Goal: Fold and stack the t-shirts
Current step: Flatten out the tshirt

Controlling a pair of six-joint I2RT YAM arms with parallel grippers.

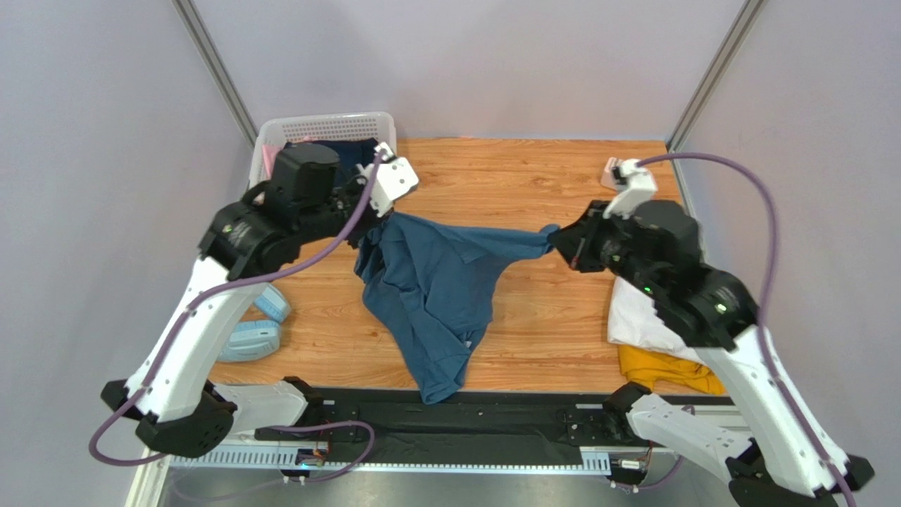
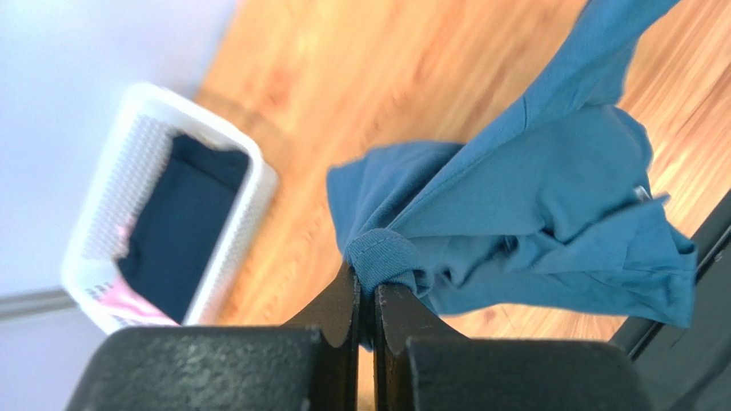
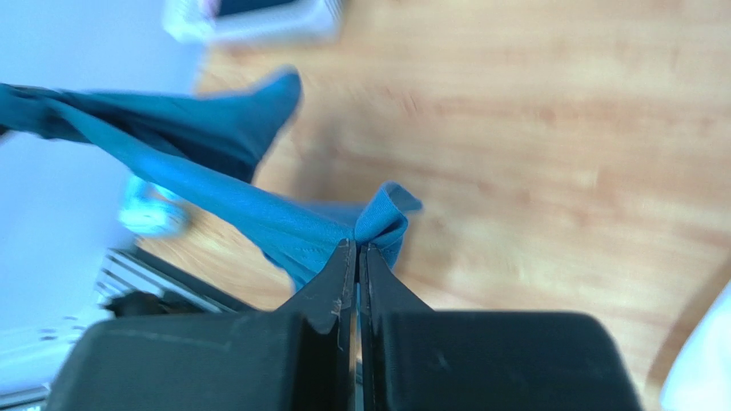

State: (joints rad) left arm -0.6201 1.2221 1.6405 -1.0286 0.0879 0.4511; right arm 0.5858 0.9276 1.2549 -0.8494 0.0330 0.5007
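A teal-blue t-shirt (image 1: 439,285) hangs stretched between both grippers above the wooden table, its lower part drooping toward the near edge. My left gripper (image 1: 372,224) is shut on a hemmed edge of the shirt (image 2: 390,257) at its left end. At the shirt's right end my right gripper (image 1: 558,245) is shut on a pinched fold of the cloth (image 3: 382,218). A folded white t-shirt (image 1: 640,317) lies on a mustard-yellow one (image 1: 661,370) at the near right, partly hidden under the right arm.
A white lattice basket (image 1: 277,132) with dark cloth inside stands at the far left corner (image 2: 141,171). Two small pale-blue rounded items (image 1: 254,333) lie near the left edge. A black rail (image 1: 444,417) runs along the near side of the table.
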